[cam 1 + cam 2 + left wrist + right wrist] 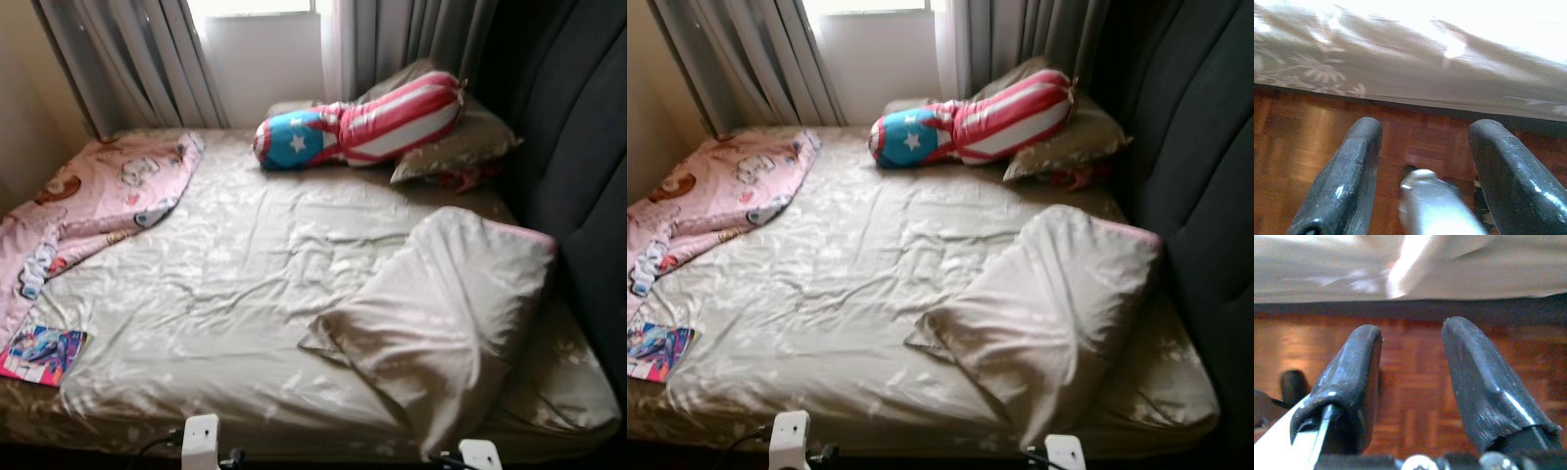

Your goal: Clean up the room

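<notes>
Beige sheet (245, 284) lies crumpled on the bed with a pillow (441, 313) askew, a pink blanket (88, 206) and a book (41, 354) at its edge, so, with left gripper (1422, 147) and right gripper (1411, 377) spread empty above parquet floor (1415, 401), tidying seems unbegun and next calls for reaching up.
</notes>
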Controlling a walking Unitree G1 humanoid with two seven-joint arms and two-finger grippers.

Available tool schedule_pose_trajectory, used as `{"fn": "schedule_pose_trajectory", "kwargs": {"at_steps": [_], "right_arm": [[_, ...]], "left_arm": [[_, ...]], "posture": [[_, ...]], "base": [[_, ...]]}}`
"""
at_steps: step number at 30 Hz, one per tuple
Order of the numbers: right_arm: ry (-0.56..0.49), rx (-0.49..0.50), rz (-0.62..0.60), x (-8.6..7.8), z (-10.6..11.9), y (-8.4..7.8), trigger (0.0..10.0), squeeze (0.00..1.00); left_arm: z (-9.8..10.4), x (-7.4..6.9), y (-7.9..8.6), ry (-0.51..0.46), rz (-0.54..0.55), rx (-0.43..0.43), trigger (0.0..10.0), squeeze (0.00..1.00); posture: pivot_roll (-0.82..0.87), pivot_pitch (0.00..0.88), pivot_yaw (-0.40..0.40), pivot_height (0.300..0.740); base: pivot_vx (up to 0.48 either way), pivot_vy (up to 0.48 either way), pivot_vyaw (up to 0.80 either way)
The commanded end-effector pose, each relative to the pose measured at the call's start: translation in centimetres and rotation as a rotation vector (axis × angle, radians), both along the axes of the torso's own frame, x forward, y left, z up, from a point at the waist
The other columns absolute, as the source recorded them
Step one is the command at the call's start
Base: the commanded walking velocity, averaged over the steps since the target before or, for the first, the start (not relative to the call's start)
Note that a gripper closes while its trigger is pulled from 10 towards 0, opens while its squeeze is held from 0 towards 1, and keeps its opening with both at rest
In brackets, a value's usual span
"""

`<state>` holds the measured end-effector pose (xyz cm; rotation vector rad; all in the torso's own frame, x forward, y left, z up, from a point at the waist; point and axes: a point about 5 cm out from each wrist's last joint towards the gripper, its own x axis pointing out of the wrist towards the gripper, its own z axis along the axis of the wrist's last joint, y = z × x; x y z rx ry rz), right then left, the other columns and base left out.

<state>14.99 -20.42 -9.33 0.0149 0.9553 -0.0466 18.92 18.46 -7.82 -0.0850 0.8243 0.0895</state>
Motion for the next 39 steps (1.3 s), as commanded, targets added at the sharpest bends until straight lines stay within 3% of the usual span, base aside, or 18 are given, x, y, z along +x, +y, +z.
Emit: {"fn": "schedule_pose_trajectory", "kwargs": {"at_steps": [1,24,39], "right_arm": [[-0.007,0.013,0.01,0.35,0.02,0.7,10.0,0.0],[-0.011,0.012,0.006,0.47,0.09,0.59,10.0,0.0],[-0.013,0.013,0.004,0.53,0.11,0.58,10.0,0.0]], "left_arm": [[0.09,-0.08,0.97,0.002,0.009,0.027,10.0,0.0],[0.25,0.19,1.06,-0.011,0.034,0.014,10.0,0.0],[0.3,0.3,1.01,-0.015,0.033,0.011,10.0,0.0]], "posture": [[-0.06,0.0,0.0,0.74],[-0.06,0.011,-0.011,0.74],[-0.06,0.016,-0.011,0.74]], "base": [[0.0,0.0,0.0],[0.0,0.0,0.0],[0.263,0.0,0.0]]}}
